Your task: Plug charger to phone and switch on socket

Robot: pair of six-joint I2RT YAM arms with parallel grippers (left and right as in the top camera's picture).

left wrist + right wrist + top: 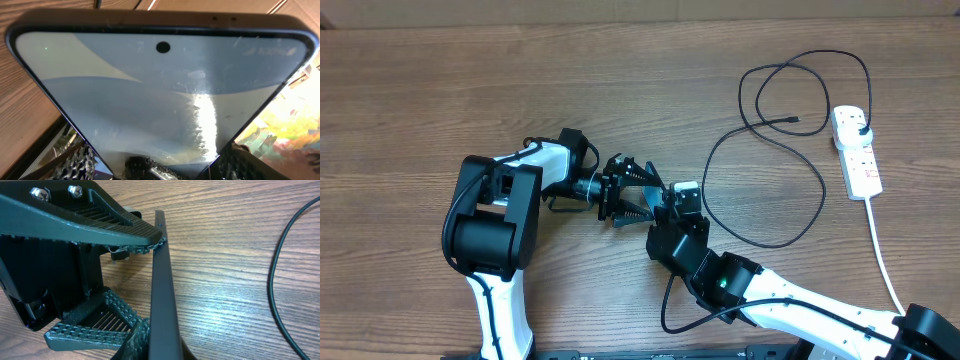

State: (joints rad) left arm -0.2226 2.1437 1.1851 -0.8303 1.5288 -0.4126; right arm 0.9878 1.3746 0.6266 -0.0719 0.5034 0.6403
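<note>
The phone (160, 95) fills the left wrist view with its light-blue screen. It stands on edge at the table's middle and shows as a thin dark strip in the right wrist view (162, 290). My left gripper (632, 190) (157, 167) is open across its width. My right gripper (672, 200) (165, 352) is shut on its thin edge from the other side. The charger's black cable (770, 190) lies in loops to the right, its connector tip (796, 122) loose on the table and its plug (860, 125) in the white socket (857, 160). The cable also shows in the right wrist view (277, 280).
The socket's thick white cord (882, 250) runs down the right side toward the front edge. My right arm (790, 300) crosses the front right of the table. The left arm's base (546, 355) stands at the front left.
</note>
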